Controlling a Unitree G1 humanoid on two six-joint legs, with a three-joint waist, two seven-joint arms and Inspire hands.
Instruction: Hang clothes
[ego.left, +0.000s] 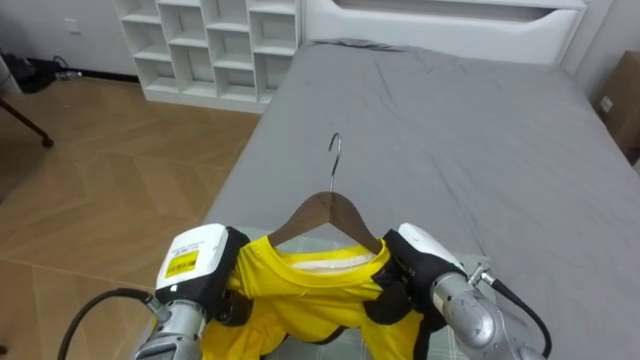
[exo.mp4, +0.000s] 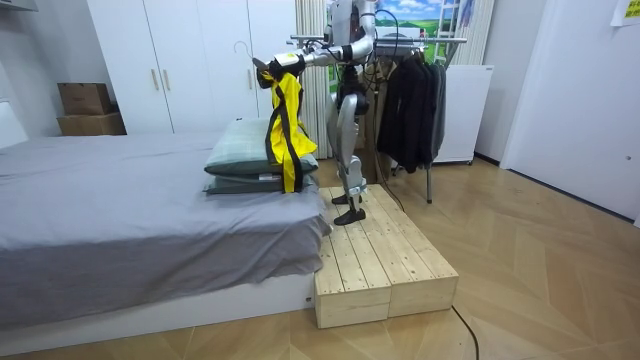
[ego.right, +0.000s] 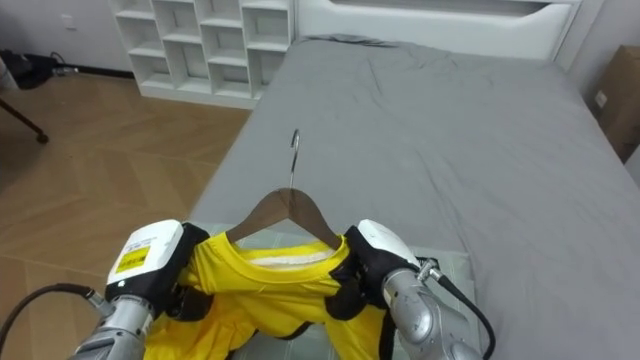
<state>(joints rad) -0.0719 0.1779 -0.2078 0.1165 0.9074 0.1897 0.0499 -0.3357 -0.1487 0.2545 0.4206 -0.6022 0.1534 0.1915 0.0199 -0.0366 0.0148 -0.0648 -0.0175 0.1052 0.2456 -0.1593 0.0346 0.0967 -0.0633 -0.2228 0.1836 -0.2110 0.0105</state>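
At near edge of bed (ego.left: 470, 130), eye views: both hands raised in front w/ yellow shirt (ego.left: 310, 285) on wooden hanger (ego.left: 325, 212). Left hand (ego.left: 200, 262) at shirt's left shoulder, dark fingers curled into the cloth, clamped on it. Right hand (ego.left: 420, 262) at right shoulder, fingers likewise closed on the cloth. Hanger sits inside collar, wood arms showing above neckline, metal hook (ego.left: 334, 150) pointing up toward far end of bed. Shirt body sags btw the two hands. White headboard (ego.left: 440, 20) at far end, white shelf unit (ego.left: 210, 45) far left on wood floor (ego.left: 110, 170), cardboard box (ego.left: 625, 95) far right.

Room view: robot stands upright on low wooden platform (exo.mp4: 385, 260) beside bed, arms out level. Shirt hangs long in front of stack of pillows (exo.mp4: 250, 160); touching or not, can't tell. Clothes rack (exo.mp4: 445, 40) w/ dark garments (exo.mp4: 410, 100) just behind robot. White wardrobe (exo.mp4: 190, 60) beyond bed.
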